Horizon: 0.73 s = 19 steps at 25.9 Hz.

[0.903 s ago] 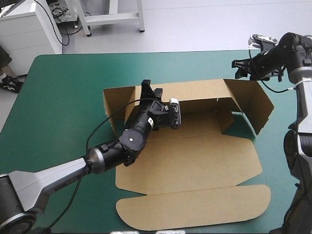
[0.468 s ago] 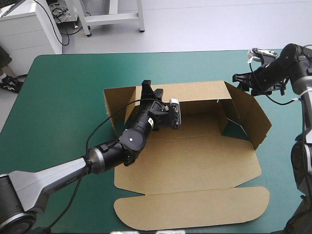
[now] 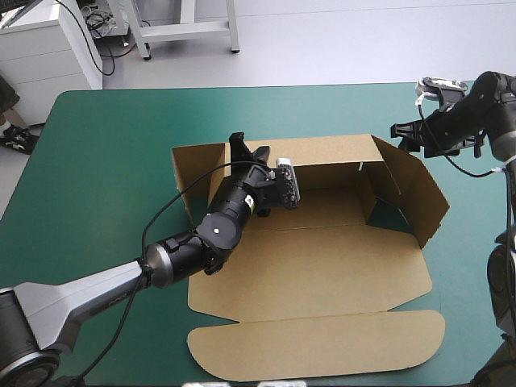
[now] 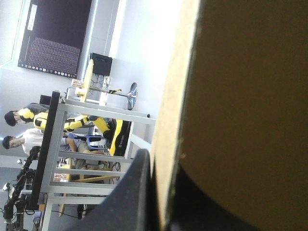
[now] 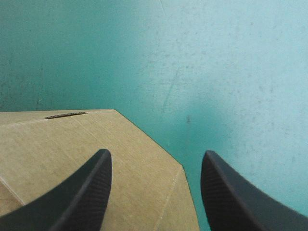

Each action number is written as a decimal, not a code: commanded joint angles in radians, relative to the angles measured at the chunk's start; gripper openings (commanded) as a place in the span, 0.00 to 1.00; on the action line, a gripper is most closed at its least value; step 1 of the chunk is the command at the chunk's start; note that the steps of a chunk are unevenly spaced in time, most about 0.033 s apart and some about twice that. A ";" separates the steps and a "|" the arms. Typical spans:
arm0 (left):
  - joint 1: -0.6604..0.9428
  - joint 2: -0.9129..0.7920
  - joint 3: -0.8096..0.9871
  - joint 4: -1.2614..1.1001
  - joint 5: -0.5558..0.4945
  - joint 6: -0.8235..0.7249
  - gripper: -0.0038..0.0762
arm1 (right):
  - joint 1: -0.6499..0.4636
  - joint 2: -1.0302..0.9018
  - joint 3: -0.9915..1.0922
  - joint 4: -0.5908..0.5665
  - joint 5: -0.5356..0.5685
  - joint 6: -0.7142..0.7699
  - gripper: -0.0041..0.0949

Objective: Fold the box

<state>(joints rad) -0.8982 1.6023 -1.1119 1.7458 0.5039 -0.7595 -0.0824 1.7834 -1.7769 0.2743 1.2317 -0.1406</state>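
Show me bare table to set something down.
Bare teal-green cover: between the box and the table's left edge, and the far strip behind it. Crowded: right tool over the box's right flap, left tool clamping its back wall.

Pale floor (image 3: pixel 339 40); white cabinet (image 3: pixel 40 56); white frame legs (image 3: pixel 185 31).

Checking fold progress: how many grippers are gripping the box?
1. The left gripper is shut on the box, at the left end of its back wall. The right gripper hangs open over the right flap's far corner, gripping nothing.
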 commanded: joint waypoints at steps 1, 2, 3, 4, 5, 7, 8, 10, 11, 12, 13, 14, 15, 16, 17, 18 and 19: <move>-0.001 -0.045 -0.023 0.030 -0.004 -0.063 0.04 | -0.007 -0.052 -0.024 0.011 -0.024 -0.014 0.55; -0.001 -0.045 -0.023 0.030 -0.005 -0.069 0.04 | -0.007 -0.052 -0.024 0.017 -0.037 -0.014 0.55; -0.001 -0.045 -0.023 0.030 -0.005 -0.084 0.04 | -0.007 -0.052 -0.024 0.022 -0.052 -0.014 0.55; -0.001 -0.047 -0.023 0.030 -0.006 -0.106 0.04 | -0.007 -0.052 -0.024 0.022 -0.066 -0.014 0.55; -0.001 -0.049 -0.023 0.030 -0.008 -0.121 0.04 | -0.007 -0.052 -0.024 0.022 -0.077 -0.014 0.55; -0.001 -0.062 -0.023 0.030 -0.016 -0.148 0.04 | -0.007 -0.052 -0.024 0.022 -0.107 -0.014 0.55; -0.001 -0.065 -0.023 0.030 -0.019 -0.148 0.04 | -0.007 -0.052 -0.024 0.020 -0.115 -0.014 0.55; -0.001 -0.072 -0.023 0.030 -0.019 -0.148 0.04 | -0.007 -0.052 -0.024 0.020 -0.122 -0.014 0.55; -0.001 -0.074 -0.023 0.030 -0.019 -0.144 0.04 | -0.007 -0.052 -0.024 0.028 -0.110 -0.014 0.55; -0.001 -0.074 -0.023 0.030 -0.021 -0.142 0.04 | -0.007 -0.052 -0.024 0.030 -0.098 -0.014 0.55; -0.001 -0.074 -0.023 0.030 -0.029 -0.137 0.04 | -0.007 -0.052 -0.024 0.030 -0.077 -0.014 0.55; -0.001 -0.074 -0.023 0.030 -0.031 -0.137 0.04 | -0.007 -0.052 -0.024 0.028 -0.051 -0.025 0.55; -0.001 -0.074 -0.023 0.030 -0.033 -0.137 0.04 | -0.007 -0.052 -0.024 0.028 -0.021 -0.035 0.55; -0.001 -0.074 -0.023 0.030 -0.033 -0.137 0.04 | -0.007 -0.052 -0.024 0.028 0.007 -0.049 0.55; -0.001 -0.074 -0.023 0.030 -0.033 -0.133 0.04 | -0.007 -0.052 -0.024 0.028 0.022 -0.052 0.55; -0.001 -0.074 -0.023 0.030 -0.035 -0.126 0.04 | -0.007 -0.054 -0.021 0.028 0.023 -0.052 0.53; -0.001 -0.074 -0.023 0.030 -0.037 -0.126 0.04 | -0.007 -0.054 -0.021 0.038 0.023 -0.049 0.53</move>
<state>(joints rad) -0.8982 1.5774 -1.1087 1.7470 0.4678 -0.8423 -0.0824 1.7834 -1.7745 0.2819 1.2342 -0.1760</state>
